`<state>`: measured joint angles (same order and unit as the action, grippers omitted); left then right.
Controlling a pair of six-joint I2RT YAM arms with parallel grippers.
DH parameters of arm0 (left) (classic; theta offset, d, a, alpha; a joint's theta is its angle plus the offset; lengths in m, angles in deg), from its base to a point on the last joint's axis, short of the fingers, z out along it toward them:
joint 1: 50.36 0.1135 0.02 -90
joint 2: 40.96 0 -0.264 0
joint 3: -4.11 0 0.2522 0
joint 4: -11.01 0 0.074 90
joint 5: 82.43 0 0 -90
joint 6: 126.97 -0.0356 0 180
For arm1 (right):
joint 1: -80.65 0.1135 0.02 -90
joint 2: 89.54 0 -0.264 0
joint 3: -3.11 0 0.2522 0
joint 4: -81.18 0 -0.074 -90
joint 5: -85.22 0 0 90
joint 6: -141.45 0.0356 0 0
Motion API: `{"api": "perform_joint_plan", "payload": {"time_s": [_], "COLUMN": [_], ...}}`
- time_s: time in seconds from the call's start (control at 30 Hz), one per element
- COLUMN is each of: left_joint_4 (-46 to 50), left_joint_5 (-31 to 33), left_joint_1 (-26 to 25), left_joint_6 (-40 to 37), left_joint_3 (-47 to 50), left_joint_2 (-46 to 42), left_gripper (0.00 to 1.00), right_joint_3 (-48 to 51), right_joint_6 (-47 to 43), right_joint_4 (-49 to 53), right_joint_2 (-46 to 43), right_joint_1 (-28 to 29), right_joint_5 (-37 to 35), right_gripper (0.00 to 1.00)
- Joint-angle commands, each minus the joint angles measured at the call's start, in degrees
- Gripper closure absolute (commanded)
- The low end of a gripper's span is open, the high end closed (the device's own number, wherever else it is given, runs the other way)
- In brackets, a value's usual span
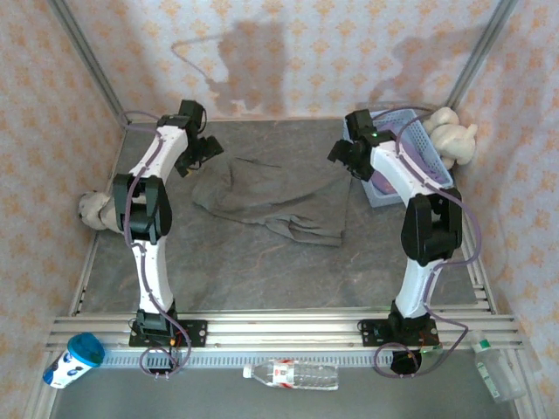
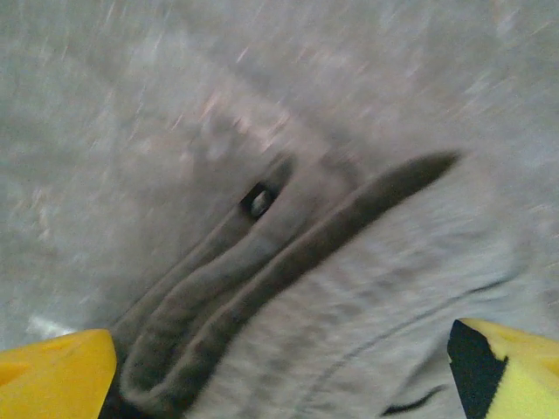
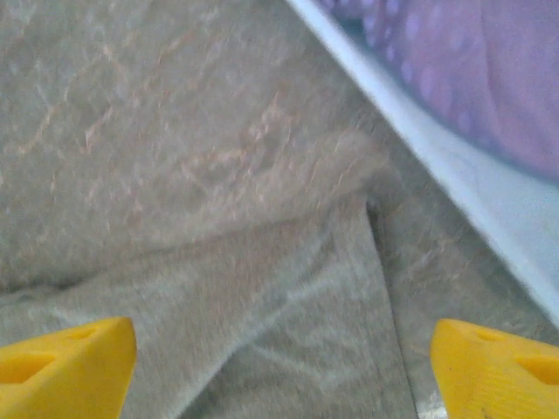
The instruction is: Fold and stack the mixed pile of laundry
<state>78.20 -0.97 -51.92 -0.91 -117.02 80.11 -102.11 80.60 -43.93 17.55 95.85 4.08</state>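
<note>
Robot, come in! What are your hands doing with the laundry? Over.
Left gripper and right gripper open, over far corners of grey-olive cloth garment. Lavender-purple T-shirt in light blue plastic mesh basket. Basket close beside right gripper.

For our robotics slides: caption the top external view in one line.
Left gripper and right gripper poised at far corners of a rumpled grey garment; lavender T-shirt in blue basket.
</note>
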Motion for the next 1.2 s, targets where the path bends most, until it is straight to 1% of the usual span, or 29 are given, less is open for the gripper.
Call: {"api": "perform_joint_plan", "payload": {"time_s": [0.0, 0.13, 0.27, 0.37, 0.5, 0.57, 0.63, 0.7, 0.73, 0.8, 0.87, 0.9, 0.93, 0.97, 1.13, 1.17], "left_joint_4": [-0.6, -5.8, -10.5, -13.2, -16.0, -17.4, -17.9, -18.1, -18.2, -18.2, -17.7, -17.4, -16.9, -16.2, -12.6, -11.7], "left_joint_5": [1.4, 0.1, 2.3, 2.2, 3.2, 3.8, 4.4, 4.9, 5.0, 5.2, 5.5, 5.7, 6.0, 5.9, 4.1, 3.8], "left_joint_1": [-0.3, -0.4, -0.4, -0.2, -0.3, -0.3, -0.3, -0.2, -0.3, -0.2, -0.1, 0.1, 0.5, 1.0, 6.0, 7.0], "left_joint_6": [-1.2, -1.6, -2.8, -3.5, -2.7, -2.0, -1.3, -0.9, -0.8, -1.0, -1.3, -1.6, -1.8, -1.9, -2.2, -2.7], "left_joint_3": [5.6, 17.3, 27.5, 30.8, 32.5, 33.2, 33.5, 33.7, 33.9, 34.5, 35.3, 35.6, 35.7, 35.8, 35.0, 34.5], "left_joint_2": [-11.0, -18.1, -22.6, -22.8, -21.1, -19.6, -18.2, -17.2, -16.8, -16.8, -17.5, -18.0, -18.5, -19.3, -23.6, -24.0], "left_gripper": [0.02, 0.06, 0.10, 0.14, 0.18, 0.24, 0.37, 0.48, 0.55, 0.73, 0.91, 0.99, 1.00, 1.00, 1.00, 1.00], "right_joint_3": [6.1, 15.6, 24.4, 31.3, 37.4, 39.7, 40.9, 41.2, 41.1, 40.6, 39.5, 39.1, 38.6, 38.2, 38.2, 38.3], "right_joint_6": [-2.1, -1.6, 0.1, 2.0, 5.0, 7.3, 9.2, 10.8, 11.3, 12.0, 11.3, 10.7, 10.0, 9.0, 4.4, 3.8], "right_joint_4": [2.7, 4.5, 6.5, 5.3, 0.4, -3.7, -7.1, -9.1, -10.0, -10.5, -9.6, -9.1, -7.9, -6.5, -1.0, -0.5], "right_joint_2": [-7.7, -14.7, -21.4, -25.5, -27.6, -27.6, -27.0, -25.9, -25.0, -23.6, -22.5, -22.4, -22.4, -22.4, -24.5, -24.8], "right_joint_1": [1.7, 3.6, 5.1, 5.4, 6.1, 6.3, 6.4, 6.4, 6.4, 6.4, 6.5, 6.5, 6.4, 6.4, 6.3, 6.4], "right_joint_5": [1.0, 2.4, 5.1, 8.5, 13.9, 15.4, 15.3, 13.6, 13.2, 11.0, 8.9, 8.2, 7.2, 6.3, 1.0, 0.8], "right_gripper": [0.14, 0.18, 0.21, 0.23, 0.24, 0.26, 0.30, 0.38, 0.45, 0.64, 0.77, 0.85, 0.97, 1.00, 1.00, 1.00]}}
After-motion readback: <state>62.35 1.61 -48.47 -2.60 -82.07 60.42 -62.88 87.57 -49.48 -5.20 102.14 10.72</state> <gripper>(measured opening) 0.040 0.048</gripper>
